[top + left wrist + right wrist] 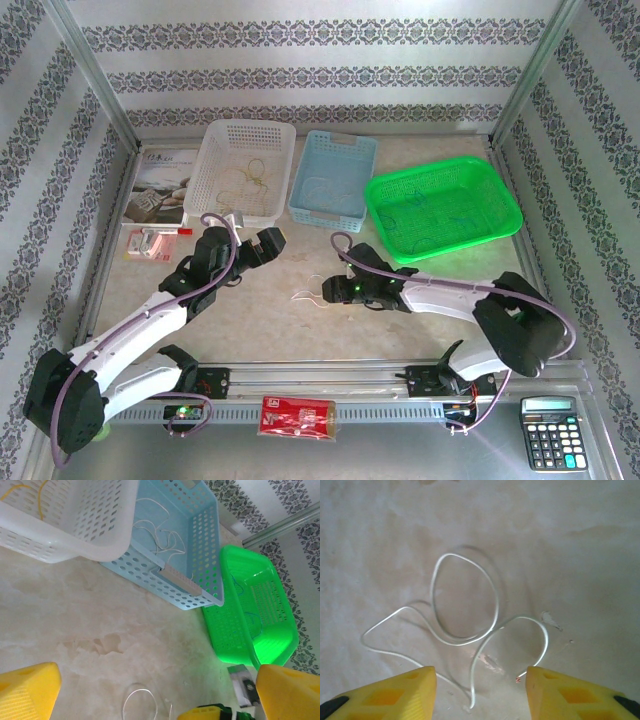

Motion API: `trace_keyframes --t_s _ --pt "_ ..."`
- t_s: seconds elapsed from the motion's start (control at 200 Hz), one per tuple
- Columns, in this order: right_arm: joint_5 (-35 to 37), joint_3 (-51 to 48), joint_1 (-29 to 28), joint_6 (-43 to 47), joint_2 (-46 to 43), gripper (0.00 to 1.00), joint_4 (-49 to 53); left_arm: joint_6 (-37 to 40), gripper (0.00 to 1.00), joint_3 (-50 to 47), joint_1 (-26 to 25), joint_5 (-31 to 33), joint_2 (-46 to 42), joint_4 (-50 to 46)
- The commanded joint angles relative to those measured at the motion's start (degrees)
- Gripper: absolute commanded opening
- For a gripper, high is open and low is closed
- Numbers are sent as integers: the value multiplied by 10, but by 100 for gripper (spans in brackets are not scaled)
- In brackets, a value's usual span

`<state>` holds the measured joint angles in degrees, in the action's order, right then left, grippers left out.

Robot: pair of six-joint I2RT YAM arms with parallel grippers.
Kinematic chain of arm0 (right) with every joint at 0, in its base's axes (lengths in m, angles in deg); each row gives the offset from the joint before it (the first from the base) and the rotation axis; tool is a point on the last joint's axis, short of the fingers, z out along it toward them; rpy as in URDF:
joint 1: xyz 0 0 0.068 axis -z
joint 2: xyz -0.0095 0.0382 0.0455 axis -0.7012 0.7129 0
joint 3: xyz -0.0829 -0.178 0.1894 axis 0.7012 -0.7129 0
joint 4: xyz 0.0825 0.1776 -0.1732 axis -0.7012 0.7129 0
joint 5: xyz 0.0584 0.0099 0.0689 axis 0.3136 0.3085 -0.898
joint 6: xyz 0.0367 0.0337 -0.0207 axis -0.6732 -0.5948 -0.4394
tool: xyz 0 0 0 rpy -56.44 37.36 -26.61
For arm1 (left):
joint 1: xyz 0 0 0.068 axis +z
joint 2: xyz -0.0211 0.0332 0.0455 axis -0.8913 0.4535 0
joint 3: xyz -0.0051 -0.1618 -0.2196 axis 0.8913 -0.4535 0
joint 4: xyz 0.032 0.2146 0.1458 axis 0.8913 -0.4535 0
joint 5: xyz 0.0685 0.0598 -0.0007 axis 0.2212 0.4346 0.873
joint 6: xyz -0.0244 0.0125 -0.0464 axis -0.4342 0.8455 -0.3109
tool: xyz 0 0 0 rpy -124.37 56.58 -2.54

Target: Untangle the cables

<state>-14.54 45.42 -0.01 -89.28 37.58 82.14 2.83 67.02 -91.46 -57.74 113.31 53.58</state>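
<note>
Item: one white cable (452, 555), loose on the table (300, 342) between the two arms, lying in a loop and two bends. Its spread ran crosswise to the right gripper (480, 672), with one tail end trailing back between the fingers. Right gripper: low over the table, jaws about half apart, gripping nothing, cable directly ahead and touching neither finger; judged the nearer arm. Left gripper (157, 685): jaws fully apart, empty, standing off near the white basket (250, 124).
</note>
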Motion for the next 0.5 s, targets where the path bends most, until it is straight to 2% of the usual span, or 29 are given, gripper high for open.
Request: trace_keyframes --t_s 0.0,0.045,0.125,0.18,0.495 --pt "10 19 -6 -2 26 45 -29 7 100 20 7 -23 8 4" --pt "8 22 -5 -2 36 35 -32 8 100 21 7 -26 11 7" --pt "-2 27 -5 0 45 12 -36 11 100 22 8 -31 15 13" --pt "-5 27 -4 2 37 0 -35 14 100 20 7 -35 17 17" --pt "-6 77 22 39 -118 0 38 31 100 27 9 -63 23 17"
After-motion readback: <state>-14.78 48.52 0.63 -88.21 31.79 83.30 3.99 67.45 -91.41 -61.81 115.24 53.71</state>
